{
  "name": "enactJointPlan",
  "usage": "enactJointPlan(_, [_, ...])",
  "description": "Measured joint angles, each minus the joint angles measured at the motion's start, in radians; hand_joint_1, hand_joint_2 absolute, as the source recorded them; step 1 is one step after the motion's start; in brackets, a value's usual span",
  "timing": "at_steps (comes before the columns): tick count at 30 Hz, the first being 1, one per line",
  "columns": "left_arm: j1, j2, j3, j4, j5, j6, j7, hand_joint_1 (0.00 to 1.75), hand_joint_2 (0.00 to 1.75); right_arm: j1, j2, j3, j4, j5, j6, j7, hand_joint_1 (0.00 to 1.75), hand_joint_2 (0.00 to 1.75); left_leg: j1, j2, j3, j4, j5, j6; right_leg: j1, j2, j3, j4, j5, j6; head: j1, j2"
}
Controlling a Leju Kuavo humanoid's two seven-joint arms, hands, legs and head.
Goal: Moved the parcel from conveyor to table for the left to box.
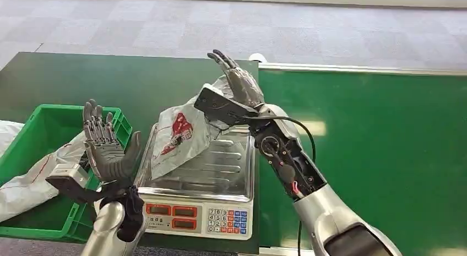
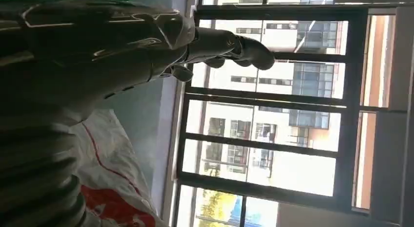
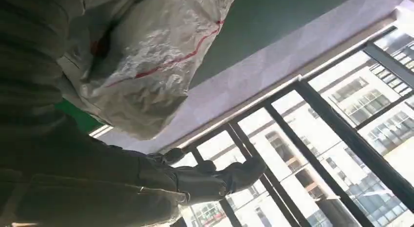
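Note:
The parcel [image 1: 179, 132], a crinkled white bag with red print, leans tilted on the steel pan of the scale [image 1: 220, 162]; its lower edge rests on the pan and its top corner rises toward my right hand [image 1: 242, 82]. That hand is raised behind the parcel's top with fingers stretched upward and apart. In the right wrist view the parcel [image 3: 146, 66] lies against the thumb side of the right hand [image 3: 146, 188], whose fingers grip nothing. My left hand [image 1: 107, 146] stands upright and open left of the scale, holding nothing; its fingers [image 2: 229, 44] stretch out straight.
A green crate [image 1: 49, 115] at the left holds another white bag [image 1: 27, 184]. A white bag with red marks [image 2: 112, 173] lies beside my left hand. The scale sits on a dark green table [image 1: 110, 80]; the brighter green conveyor belt [image 1: 374, 146] runs at the right.

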State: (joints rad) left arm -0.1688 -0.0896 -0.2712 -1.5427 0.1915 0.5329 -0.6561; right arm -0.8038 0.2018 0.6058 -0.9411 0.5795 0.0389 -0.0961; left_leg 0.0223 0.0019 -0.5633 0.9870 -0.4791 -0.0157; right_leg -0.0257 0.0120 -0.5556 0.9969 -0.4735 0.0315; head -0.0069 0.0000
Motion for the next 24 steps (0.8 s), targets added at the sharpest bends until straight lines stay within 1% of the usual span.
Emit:
enactJointPlan(2, [0.003, 0.001, 0.000, 0.000, -0.004, -0.011, 0.000, 0.00, 1.75, 0.012, -0.006, -0.010, -0.019, -0.011, -0.017, -0.014, 0.00, 1.75, 0.000, 0.000, 0.000, 0.000, 0.000, 0.000, 0.000, 0.000, 0.000, 0.000, 0.000, 0.000, 0.000, 0.000])
enactJointPlan(4, [0.009, 0.002, 0.000, 0.000, -0.016, -0.046, 0.005, 0.00, 1.75, 0.038, -0.013, -0.035, -0.060, -0.034, -0.062, -0.054, 0.00, 1.75, 0.000, 0.000, 0.000, 0.000, 0.000, 0.000, 0.000, 0.000, 0.000, 0.000, 0.000, 0.000, 0.000, 0.000])
enactJointPlan(7, [0.035, 0.005, 0.000, -0.002, -0.051, -0.099, 0.011, 0.00, 1.75, 0.113, -0.034, -0.108, -0.191, -0.095, -0.126, -0.149, 0.00, 1.75, 0.000, -0.001, 0.000, 0.000, 0.000, 0.000, 0.000, -0.001, 0.000, 0.000, 0.000, 0.000, 0.000, 0.000])
enactJointPlan(9, [0.053, 0.010, 0.003, -0.009, -0.086, -0.122, 0.022, 0.00, 1.75, 0.174, -0.048, -0.154, -0.279, -0.117, -0.139, -0.177, 0.00, 1.75, 0.000, -0.001, -0.001, 0.000, -0.001, 0.000, 0.000, -0.001, 0.000, -0.001, 0.000, 0.000, 0.000, 0.000])
enactJointPlan(11, [0.069, 0.018, 0.011, -0.017, -0.123, -0.150, 0.038, 0.00, 1.75, 0.245, -0.062, -0.201, -0.379, -0.127, -0.147, -0.188, 0.00, 1.75, 0.000, -0.001, -0.001, 0.000, -0.001, 0.000, 0.000, -0.001, 0.000, -0.001, 0.000, 0.000, 0.000, 0.000])
enactJointPlan(12, [0.073, 0.019, 0.015, -0.018, -0.127, -0.158, 0.040, 0.00, 1.75, 0.263, -0.065, -0.209, -0.400, -0.129, -0.149, -0.192, 0.00, 1.75, 0.000, -0.001, -0.001, 0.000, -0.001, 0.000, 0.000, -0.001, 0.000, -0.001, 0.000, 0.000, 0.000, 0.000])
enactJointPlan(16, [0.076, 0.021, 0.017, -0.019, -0.130, -0.163, 0.042, 0.00, 1.75, 0.273, -0.068, -0.215, -0.411, -0.131, -0.151, -0.194, 0.00, 1.75, 0.000, -0.001, -0.001, 0.000, -0.001, 0.000, 0.000, -0.001, 0.000, -0.001, 0.000, 0.000, 0.000, 0.000])
enactJointPlan(18, [0.109, 0.034, 0.048, -0.034, -0.151, -0.201, 0.049, 0.00, 1.75, 0.423, -0.103, -0.279, -0.560, -0.143, -0.168, -0.231, 0.00, 1.75, 0.000, 0.000, -0.001, 0.000, -0.001, 0.000, 0.000, -0.001, -0.001, -0.001, 0.000, 0.000, 0.000, 0.000])
enactJointPlan(22, [0.117, 0.035, 0.058, -0.036, -0.159, -0.209, 0.051, 0.00, 1.75, 0.454, -0.111, -0.296, -0.598, -0.143, -0.171, -0.230, 0.00, 1.75, 0.000, 0.000, -0.001, 0.000, 0.000, 0.000, 0.000, -0.001, -0.001, -0.001, 0.000, 0.000, 0.000, 0.000])
enactJointPlan(24, [0.121, 0.036, 0.060, -0.040, -0.170, -0.224, 0.058, 0.00, 1.75, 0.478, -0.115, -0.307, -0.615, -0.140, -0.192, -0.225, 0.00, 1.75, 0.000, -0.001, 0.000, 0.000, 0.000, 0.000, 0.000, -0.002, 0.000, -0.001, 0.000, 0.000, 0.000, 0.000])
